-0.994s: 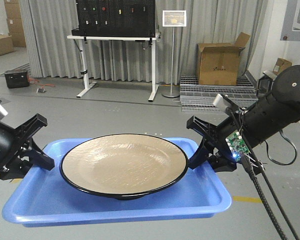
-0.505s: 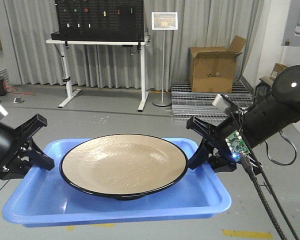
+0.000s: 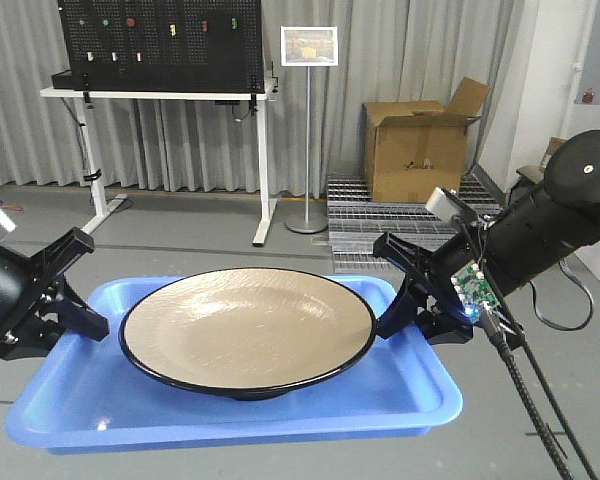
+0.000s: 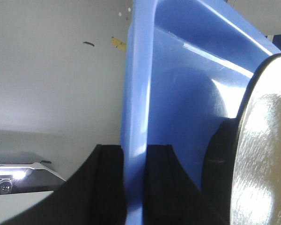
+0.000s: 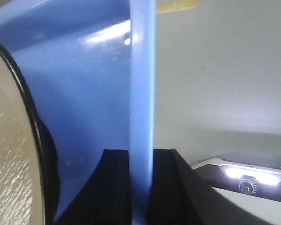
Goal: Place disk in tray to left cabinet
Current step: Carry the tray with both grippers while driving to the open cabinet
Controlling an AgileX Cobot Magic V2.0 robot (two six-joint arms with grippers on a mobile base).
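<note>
The speckled tan, black-rimmed round plate (image 3: 245, 325) sits centred in the bright blue rectangular plastic tray (image 3: 400, 390), whose rim the left gripper (image 3: 80, 300) at 9 o'clock and right gripper (image 3: 395, 300) at 3 o'clock pinch between their fingers (image 4: 107, 183), likely to carry it level.

One blue tray (image 3: 420, 390) and one speckled disk (image 3: 245, 320). Two end effectors, the left end effector (image 3: 85, 287) and the right end effector (image 3: 392, 288), each with two black fingers (image 4: 107, 187). Further back: one open cardboard box (image 3: 420, 150), one sign stand (image 3: 309, 45), one black pegboard (image 3: 160, 45) and one white surface (image 3: 160, 95) on two legs. The number of stacked metal grates (image 3: 370, 195) cannot be told
</note>
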